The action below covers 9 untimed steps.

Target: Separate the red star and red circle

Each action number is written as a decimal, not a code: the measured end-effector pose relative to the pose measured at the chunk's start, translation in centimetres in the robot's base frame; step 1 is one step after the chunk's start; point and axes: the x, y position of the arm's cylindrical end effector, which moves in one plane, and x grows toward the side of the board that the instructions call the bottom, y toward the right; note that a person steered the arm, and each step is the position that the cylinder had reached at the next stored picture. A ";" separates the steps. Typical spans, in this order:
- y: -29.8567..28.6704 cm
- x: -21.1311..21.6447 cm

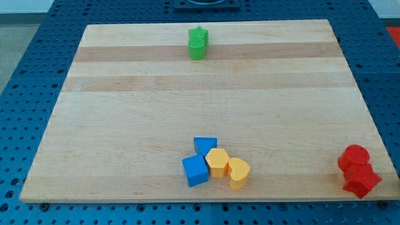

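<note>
The red circle (354,157) and the red star (361,180) sit touching each other at the board's bottom right corner, the circle just above the star. The star lies at the board's edge. My tip does not show in the camera view, so its place relative to the blocks cannot be told.
A green star (198,42) stands near the top middle of the wooden board (200,106). At the bottom middle lies a tight cluster: a blue triangle (204,146), a blue cube (195,170), a yellow hexagon (217,162) and a yellow heart (238,172).
</note>
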 end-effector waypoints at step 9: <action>-3.5 -4.2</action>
